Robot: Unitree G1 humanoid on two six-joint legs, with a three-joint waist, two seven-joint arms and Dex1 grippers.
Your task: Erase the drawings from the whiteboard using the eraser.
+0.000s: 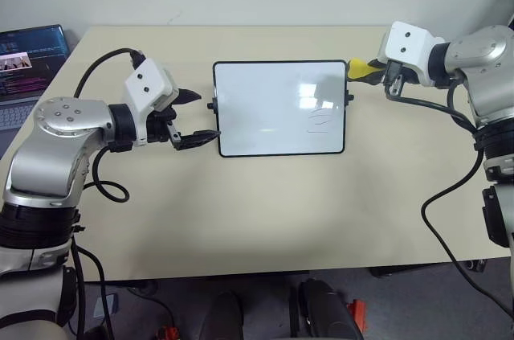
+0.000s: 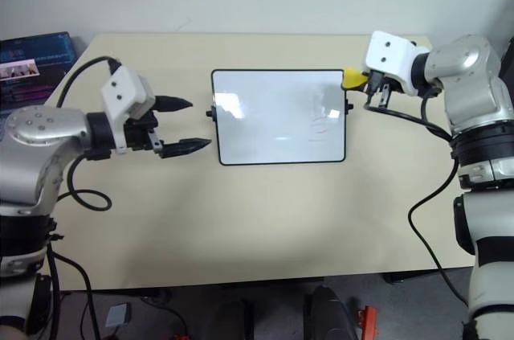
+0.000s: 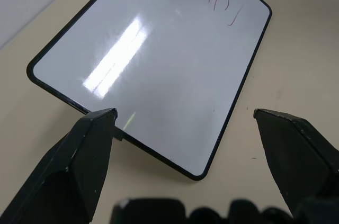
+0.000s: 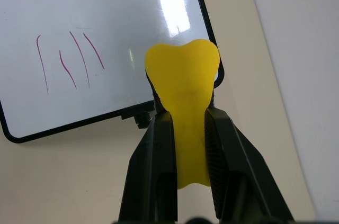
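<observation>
The whiteboard (image 1: 265, 107) lies flat in the middle of the table, black-framed with small knobs on its short sides. The drawings (image 1: 320, 117) are a few thin dark strokes near its right end, and in the right wrist view the drawings (image 4: 69, 60) look reddish. My right gripper (image 1: 373, 73) hovers just off the board's far right corner, shut on the eraser (image 4: 183, 86), whose yellow end sticks out toward the board. My left gripper (image 1: 207, 115) is open just left of the board's left edge, with nothing between its fingers.
A laptop (image 1: 28, 59) with a lit screen sits at the table's far left corner. Black cables loop from both arms over the table, left (image 1: 108, 187) and right (image 1: 450, 187). Bare tan tabletop (image 1: 273, 211) stretches from the board to the front edge.
</observation>
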